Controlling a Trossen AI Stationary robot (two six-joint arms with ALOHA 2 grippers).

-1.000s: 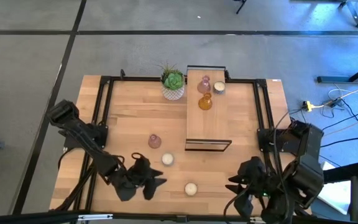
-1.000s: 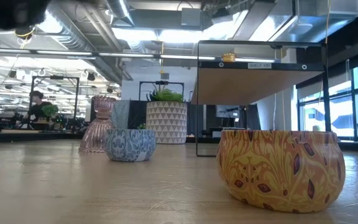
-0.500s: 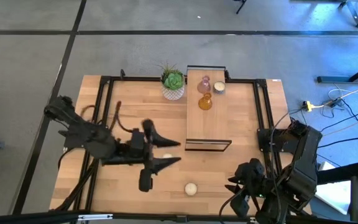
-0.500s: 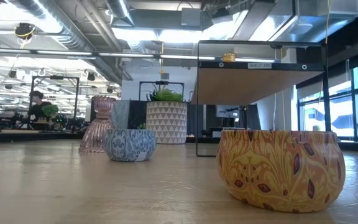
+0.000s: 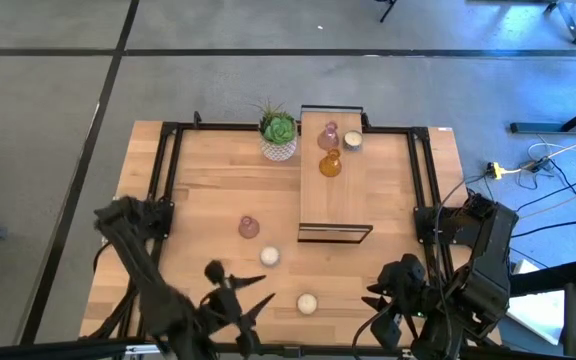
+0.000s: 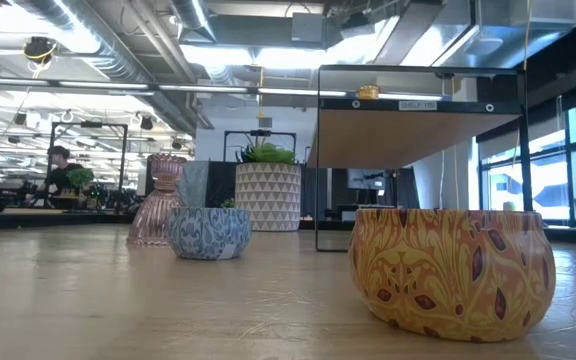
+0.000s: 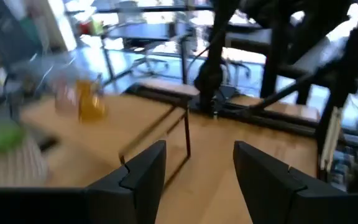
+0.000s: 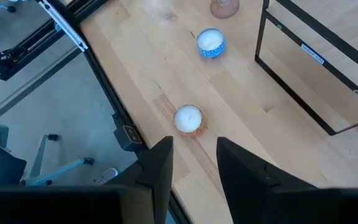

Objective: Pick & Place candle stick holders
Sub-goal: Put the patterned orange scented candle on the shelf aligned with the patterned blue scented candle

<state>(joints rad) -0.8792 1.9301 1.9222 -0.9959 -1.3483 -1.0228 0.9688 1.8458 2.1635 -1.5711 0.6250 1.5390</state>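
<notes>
Three candle stick holders stand on the table: a brownish-pink glass one [image 5: 249, 227] [image 6: 163, 203], a blue-patterned round one [image 5: 269, 256] [image 8: 209, 42] and an orange-patterned round one [image 5: 307, 303] [image 8: 188, 118]. Three more stand on the wooden stand [image 5: 332, 200]: pink glass [image 5: 329, 134], amber glass [image 5: 330, 165] [image 7: 89, 103] and a white round one [image 5: 352, 141]. My left gripper [image 5: 256, 297] [image 7: 197, 174] is open and empty near the near edge, left of the orange round holder. My right gripper [image 5: 373, 295] [image 8: 192, 167] is open and empty, right of that holder.
A green succulent in a white pot [image 5: 279, 134] stands at the far edge, left of the stand. Black rails [image 5: 158, 190] run along the table's left, right and far sides. Bare wood lies between the two grippers around the orange round holder.
My left gripper has swung out from the near left toward the table's middle, over the blue round holder, and then drawn back toward the near edge. No holder has moved. My right arm has shifted a little and then stopped.
</notes>
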